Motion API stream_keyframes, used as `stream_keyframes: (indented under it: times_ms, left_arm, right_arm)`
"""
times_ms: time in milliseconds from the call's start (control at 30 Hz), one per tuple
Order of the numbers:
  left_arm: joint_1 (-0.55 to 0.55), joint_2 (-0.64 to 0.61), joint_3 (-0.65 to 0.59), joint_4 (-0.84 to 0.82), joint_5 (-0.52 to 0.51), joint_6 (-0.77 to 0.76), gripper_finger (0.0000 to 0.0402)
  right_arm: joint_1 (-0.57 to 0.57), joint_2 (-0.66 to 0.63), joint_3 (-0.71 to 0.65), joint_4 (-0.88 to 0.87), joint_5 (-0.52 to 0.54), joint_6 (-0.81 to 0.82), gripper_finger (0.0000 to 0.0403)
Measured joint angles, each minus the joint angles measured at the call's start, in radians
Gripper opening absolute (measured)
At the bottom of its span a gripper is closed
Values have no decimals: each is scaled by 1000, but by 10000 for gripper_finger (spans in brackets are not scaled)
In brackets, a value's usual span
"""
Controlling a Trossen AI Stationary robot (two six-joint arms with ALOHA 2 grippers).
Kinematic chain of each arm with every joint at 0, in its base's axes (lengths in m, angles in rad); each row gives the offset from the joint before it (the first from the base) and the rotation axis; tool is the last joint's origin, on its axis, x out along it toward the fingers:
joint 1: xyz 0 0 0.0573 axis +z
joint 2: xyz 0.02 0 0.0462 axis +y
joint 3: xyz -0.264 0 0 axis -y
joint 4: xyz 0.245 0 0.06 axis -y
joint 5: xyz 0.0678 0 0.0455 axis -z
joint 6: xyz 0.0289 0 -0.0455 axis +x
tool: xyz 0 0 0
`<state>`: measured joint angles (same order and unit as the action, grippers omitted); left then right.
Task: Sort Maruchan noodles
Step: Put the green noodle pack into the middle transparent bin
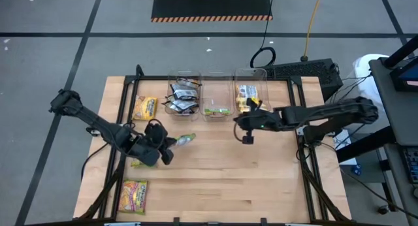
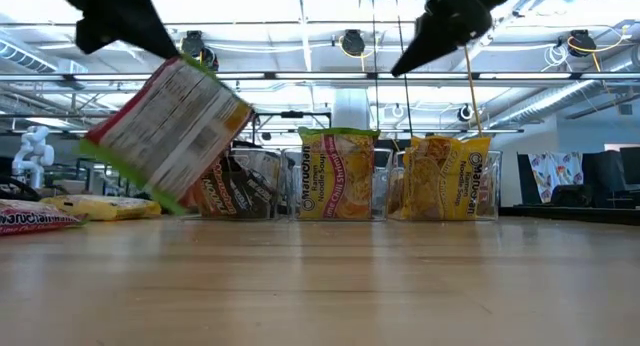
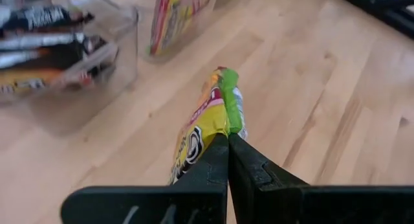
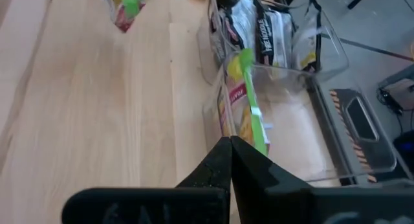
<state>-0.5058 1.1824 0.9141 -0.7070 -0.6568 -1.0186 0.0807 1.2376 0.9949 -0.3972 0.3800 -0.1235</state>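
My left gripper is shut on a lime-green and pink noodle packet, held above the table's left middle; in the low view the packet hangs tilted, clear of the wood. My right gripper is shut on nothing, above the table just near of the clear bins. The left bin holds black packets. In the middle bin a lime-green packet stands on edge. The right bin holds yellow ones. My left gripper pinches the packet's near end between its two fingers. The fingers slant downward from the table's left side and lie along the packet. The packet sticks out beyond the fingertips, tilted and lifted clear of the table.
Loose packets lie on the table's left part: a yellow one toward the far edge, a lime-green and pink one at the near edge, another partly under my left arm. Bare wood fills the middle and the near right.
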Motion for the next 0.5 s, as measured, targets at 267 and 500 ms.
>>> stream_keyframes:
  times_ms: [267, 500]
  left_arm:
    - [79, 0, 79, 2, -2, 144, 0]
    - [159, 0, 160, 7, -3, 304, 0]
  right_arm:
    - [0, -101, -164, 103, 13, 51, 0]
    - [0, -123, -197, 99, 13, 59, 0]
